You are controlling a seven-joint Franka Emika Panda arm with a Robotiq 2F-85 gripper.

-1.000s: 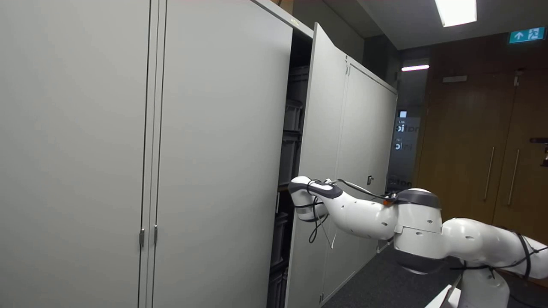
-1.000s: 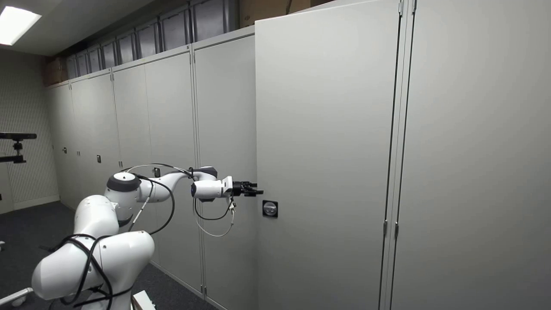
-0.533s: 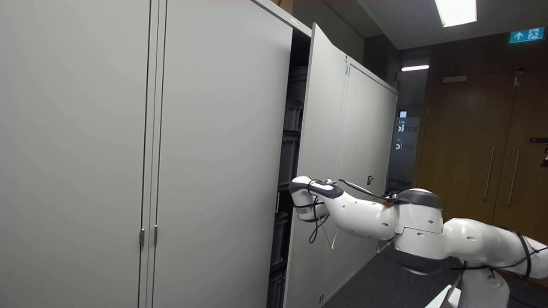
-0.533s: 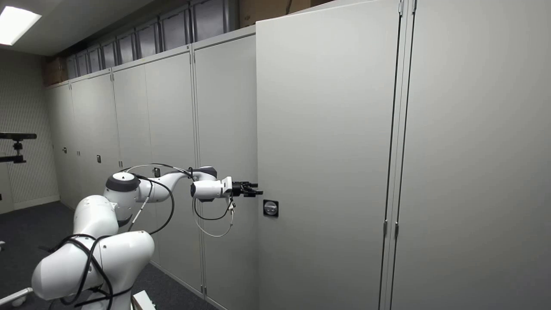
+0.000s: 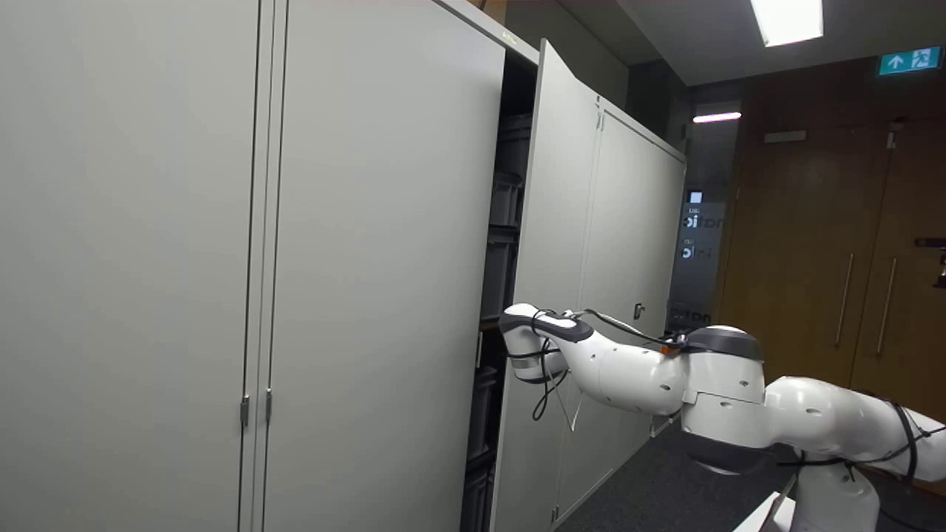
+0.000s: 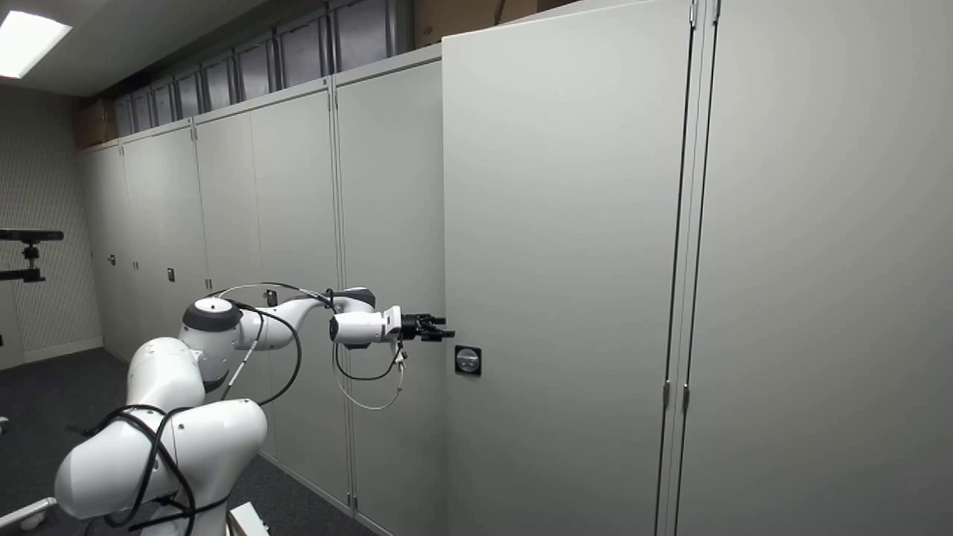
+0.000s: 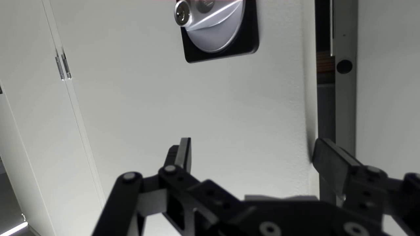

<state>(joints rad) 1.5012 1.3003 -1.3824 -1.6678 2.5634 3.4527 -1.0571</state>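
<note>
Where the ajar cabinet door (image 6: 566,223) ends in its free edge, we see the black gripper (image 7: 252,140) with its jaws spread wide – one blocky finger (image 7: 186,152) before the door's face, its partner beside the edge, by the narrow gap. Whether that one touches the door, we cannot tell. Rounded, glossy white shells make up the arm (image 5: 628,373) reaching toward the door.

We find the door a tall, flat panel in pale grey, matt and finely pebbled near its edge, standing slightly out from the neighbouring door (image 6: 391,223). On its face, close to the free edge, a squarish black plate (image 7: 247,36) bears a rounded silver lock (image 7: 216,32).

Behind the door, the cabinet (image 5: 488,26) holds stacked dark grey bins (image 5: 499,281) – their contents are hidden from us. Above the door's top edge we make out a brown cardboard box (image 6: 476,21).
</note>
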